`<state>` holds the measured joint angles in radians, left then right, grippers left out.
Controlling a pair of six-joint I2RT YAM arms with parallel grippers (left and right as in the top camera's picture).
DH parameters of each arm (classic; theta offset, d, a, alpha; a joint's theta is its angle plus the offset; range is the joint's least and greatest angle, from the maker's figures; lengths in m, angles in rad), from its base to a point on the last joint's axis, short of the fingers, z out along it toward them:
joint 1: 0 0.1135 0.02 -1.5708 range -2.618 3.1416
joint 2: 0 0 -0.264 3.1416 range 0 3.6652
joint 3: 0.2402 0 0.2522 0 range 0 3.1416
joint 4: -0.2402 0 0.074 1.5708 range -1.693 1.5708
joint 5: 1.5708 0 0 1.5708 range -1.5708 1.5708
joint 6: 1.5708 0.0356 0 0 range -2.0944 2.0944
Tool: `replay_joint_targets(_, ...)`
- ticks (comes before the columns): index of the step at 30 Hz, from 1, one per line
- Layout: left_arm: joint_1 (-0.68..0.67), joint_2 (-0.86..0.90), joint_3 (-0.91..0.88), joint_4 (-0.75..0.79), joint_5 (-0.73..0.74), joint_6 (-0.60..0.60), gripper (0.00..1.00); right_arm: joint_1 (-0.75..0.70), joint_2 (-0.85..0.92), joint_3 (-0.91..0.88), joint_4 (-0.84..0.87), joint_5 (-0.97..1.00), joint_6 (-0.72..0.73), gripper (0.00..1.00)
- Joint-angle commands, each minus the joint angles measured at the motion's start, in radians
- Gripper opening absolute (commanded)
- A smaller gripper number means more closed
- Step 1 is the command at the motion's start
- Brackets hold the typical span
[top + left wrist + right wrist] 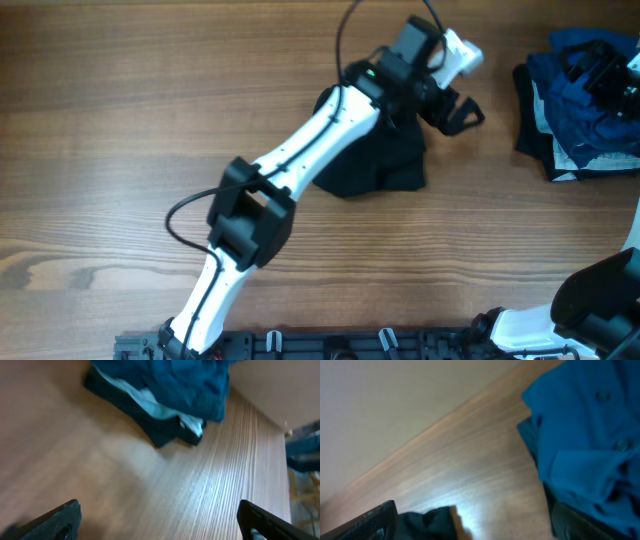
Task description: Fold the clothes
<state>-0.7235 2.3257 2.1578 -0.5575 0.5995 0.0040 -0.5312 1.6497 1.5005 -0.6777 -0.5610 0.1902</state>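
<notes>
Arms: two, white with black joints. The left arm stretches across the wooden table. The right arm shows at the near right corner and its gripper at the far right of the overhead view.
Left gripper: one, with its jaws spread wide and holding nothing. Its wrist view shows only bare wood between the two dark fingertips.
Right gripper: one, with its jaws also wide apart and clamped on nothing. A dark fold of cloth lies just beside one fingertip; which garment it belongs to cannot be told.
Black garment: one, crumpled in a lump on the table. It sits just behind the left gripper and partly under that arm's forearm, apart from the fingertips.
Heap of garments: one, ahead of the left gripper and apart from it. It shows blue, dark and pale layers, but the pieces cannot be counted. Its blue cloth lies below the right gripper.
Buttons: two, on the blue cloth in the right wrist view.
Writing: too blurred and small to read on either the garment or the heap.
</notes>
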Motion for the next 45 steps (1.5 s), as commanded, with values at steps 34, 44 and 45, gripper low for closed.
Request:
replay_joint_targets(34,0.43,-0.296,0.008,-0.387,-0.072,-0.06,1.0,0.637,0.337,-0.096,-0.15,-0.055,-0.923,0.97)
replay_joint_targets(44,0.423,-0.296,0.008,-0.387,-0.104,-0.06,1.0,0.642,0.355,-0.096,-0.224,-0.054,-0.868,0.76)
replay_joint_targets(45,0.422,-0.295,0.008,-0.387,-0.104,-0.06,1.0,0.642,0.355,-0.096,-0.225,-0.055,-0.834,0.56)
